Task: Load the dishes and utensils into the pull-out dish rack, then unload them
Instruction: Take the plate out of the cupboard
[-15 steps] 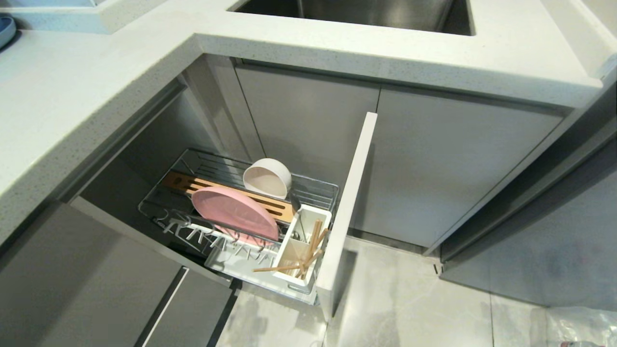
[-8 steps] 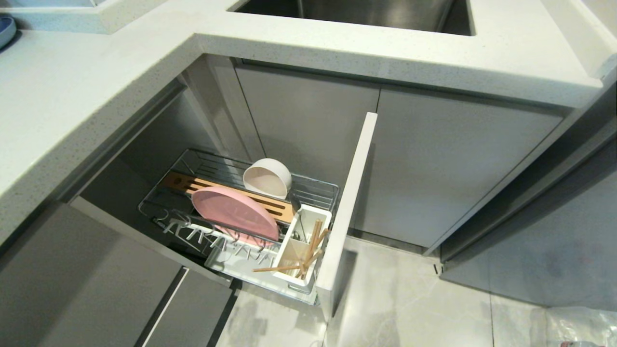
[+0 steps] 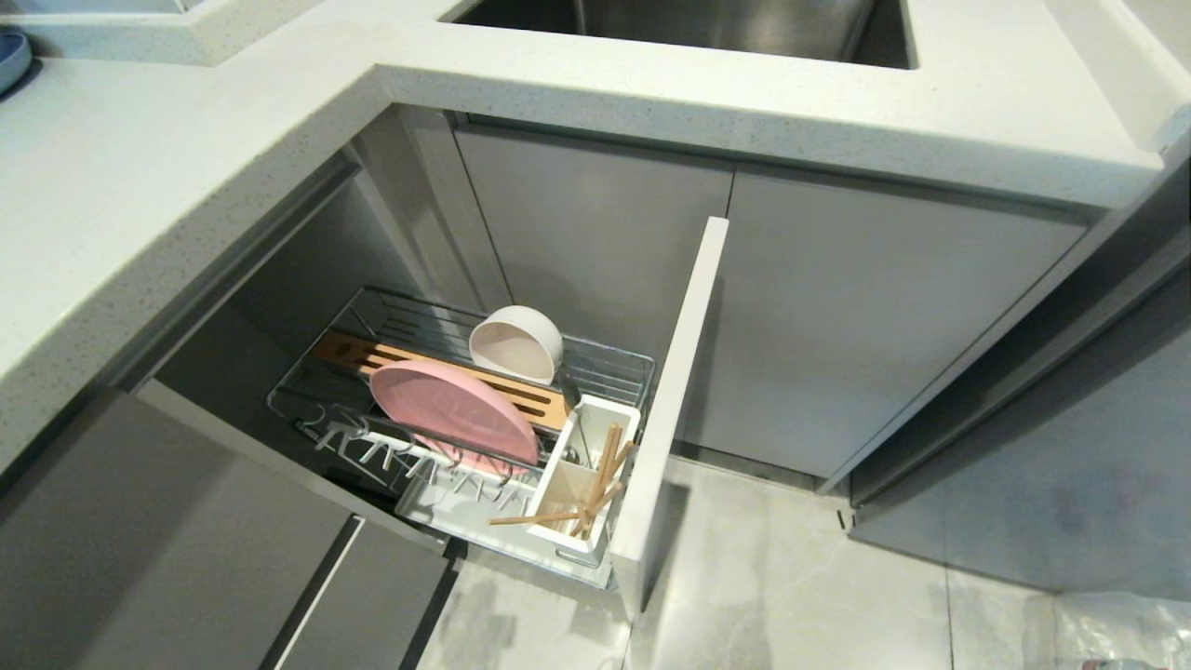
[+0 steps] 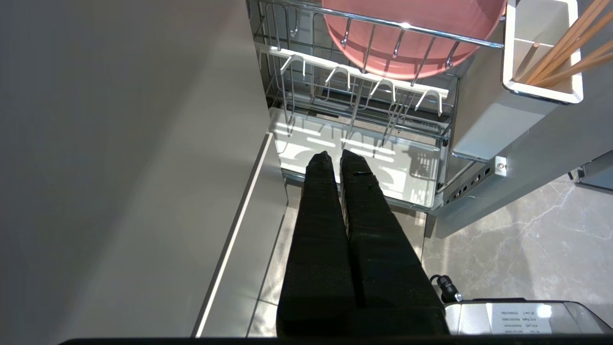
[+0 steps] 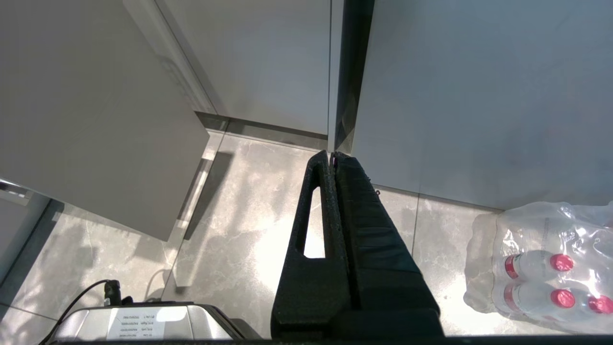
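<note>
The pull-out dish rack (image 3: 609, 368) stands drawn out from under the counter, fixed to its pale cabinet front (image 3: 665, 419). An off-white bowl (image 3: 515, 344) rests on its side at the back of the rack. A pink plate (image 3: 453, 409) leans upright along the bamboo strip (image 3: 391, 356). Wooden chopsticks (image 3: 595, 489) stand in the white utensil cup (image 3: 586, 479); the spoon does not show clearly. Neither arm is in the head view. My left gripper (image 4: 334, 157) hangs shut and empty low in front of the rack's white tray (image 4: 412, 167). My right gripper (image 5: 332, 155) hangs shut over the floor.
The white counter (image 3: 140, 186) overhangs the rack, with a steel sink (image 3: 689, 23) behind. Grey cabinet doors (image 3: 837, 307) close the corner. A pack of water bottles (image 5: 541, 263) lies on the marble floor to the right. My base (image 5: 143, 321) shows below.
</note>
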Available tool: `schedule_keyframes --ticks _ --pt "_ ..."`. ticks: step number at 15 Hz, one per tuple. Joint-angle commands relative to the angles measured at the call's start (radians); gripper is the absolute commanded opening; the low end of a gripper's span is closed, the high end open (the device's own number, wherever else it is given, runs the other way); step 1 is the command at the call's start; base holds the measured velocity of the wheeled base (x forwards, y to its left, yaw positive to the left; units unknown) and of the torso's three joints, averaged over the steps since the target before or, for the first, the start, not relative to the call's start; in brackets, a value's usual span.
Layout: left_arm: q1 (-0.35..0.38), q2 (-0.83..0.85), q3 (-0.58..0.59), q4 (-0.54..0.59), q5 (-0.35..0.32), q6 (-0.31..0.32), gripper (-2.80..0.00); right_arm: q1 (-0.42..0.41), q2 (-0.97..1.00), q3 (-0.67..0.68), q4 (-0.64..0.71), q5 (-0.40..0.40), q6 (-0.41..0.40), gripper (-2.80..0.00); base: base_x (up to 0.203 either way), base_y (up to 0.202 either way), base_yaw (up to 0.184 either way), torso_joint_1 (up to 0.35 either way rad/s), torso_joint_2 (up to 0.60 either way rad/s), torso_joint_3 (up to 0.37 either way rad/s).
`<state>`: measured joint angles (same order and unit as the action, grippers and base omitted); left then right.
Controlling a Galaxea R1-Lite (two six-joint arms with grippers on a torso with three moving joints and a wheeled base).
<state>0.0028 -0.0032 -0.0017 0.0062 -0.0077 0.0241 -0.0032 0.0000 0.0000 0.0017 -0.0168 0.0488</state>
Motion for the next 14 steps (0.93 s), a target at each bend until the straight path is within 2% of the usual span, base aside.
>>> schedule_keyframes --ticks 1,10,12,14 --pt "0.0 0.0 0.0 0.0 0.0 0.0 -2.8 0.0 0.0 0.002 0.0 0.0 0.0 -2.8 0.0 0.0 0.0 0.0 0.0 0.0" --pt "0.0 0.0 -0.014 -0.003 0.001 0.01 -2.8 0.0 0.0 0.002 0.0 0.0 0.0 -2.8 0.0 0.0 0.0 0.0 0.0 0.0" --pt "0.0 -0.001 -0.089 0.018 0.006 0.018 -2.8 0.0 0.0 0.002 0.0 0.0 0.0 -2.8 0.0 0.0 0.0 0.0 0.0 0.0" --pt "0.0 0.006 -0.239 0.093 0.009 0.018 -2.8 0.0 0.0 0.002 0.0 0.0 0.0 -2.8 0.0 0.0 0.0 0.0 0.0 0.0"
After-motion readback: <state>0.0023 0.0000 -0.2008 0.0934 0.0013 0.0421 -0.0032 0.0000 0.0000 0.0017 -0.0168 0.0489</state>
